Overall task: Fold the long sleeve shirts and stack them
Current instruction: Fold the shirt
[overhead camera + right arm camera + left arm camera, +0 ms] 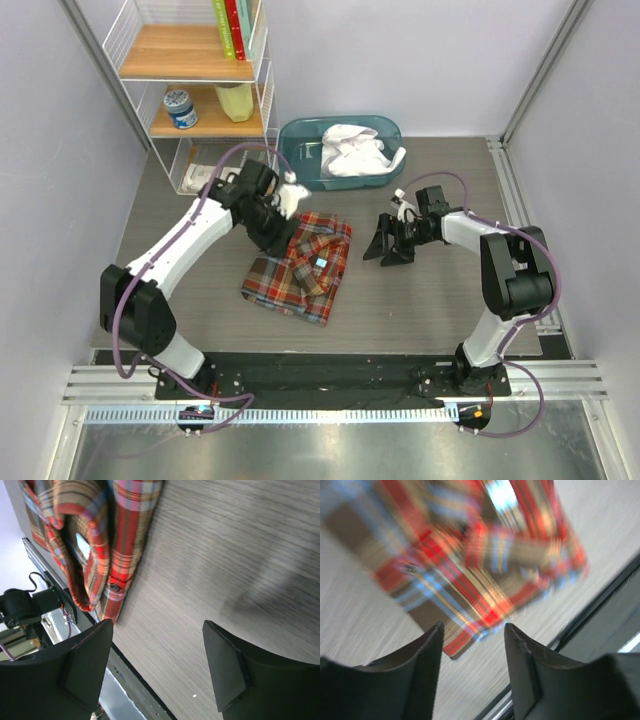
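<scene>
The plaid flannel shirt (300,265) lies folded in a compact bundle on the table's middle; it also shows blurred in the left wrist view (470,555) and in the right wrist view (90,540). A plain white shirt (352,150) lies crumpled in the teal bin (300,138). My left gripper (282,225) hovers over the plaid shirt's far left corner, open and empty (472,630). My right gripper (388,247) stands just right of the plaid shirt, open and empty (157,627), over bare table.
A white wire shelf unit (195,90) with books, a jar and a cup stands at the back left. The table's front edge with a black strip (320,365) runs below the shirt. Grey walls enclose both sides.
</scene>
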